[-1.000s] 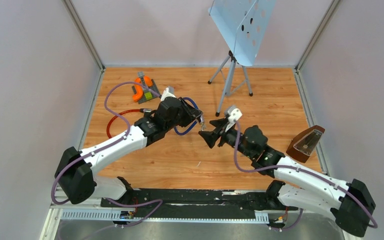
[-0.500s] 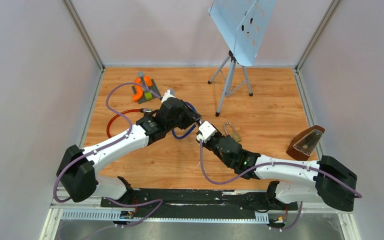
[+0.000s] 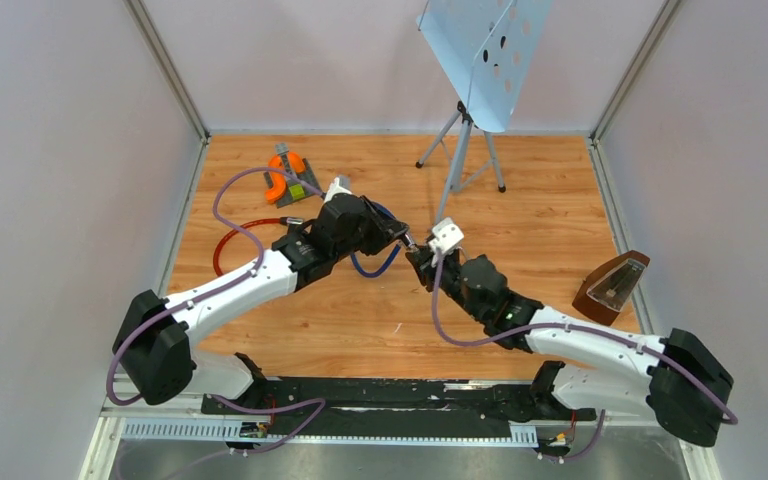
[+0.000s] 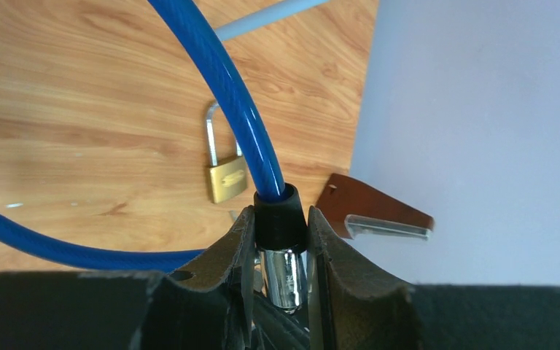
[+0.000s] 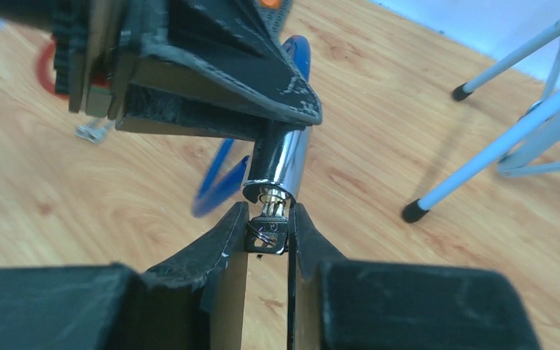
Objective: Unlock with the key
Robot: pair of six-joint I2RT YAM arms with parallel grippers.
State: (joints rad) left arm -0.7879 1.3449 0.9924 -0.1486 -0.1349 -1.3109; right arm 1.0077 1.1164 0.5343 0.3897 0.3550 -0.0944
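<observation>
The key-into-lock step is in hand. The left pincer [image 4: 281,222] is pressed onto the black collar and chrome barrel [image 5: 286,162] of the blue cable lock [image 4: 227,91], holding it clear of the table. The right pincer [image 5: 268,219] pinches the key [image 5: 266,232] between its fingers, and straight ahead of them the barrel's brass keyway meets the key's tip (how deep it sits I cannot tell). Next, I judge, the key needs pushing home along the barrel's axis, then a wrist roll while the left pincer resists.
</observation>
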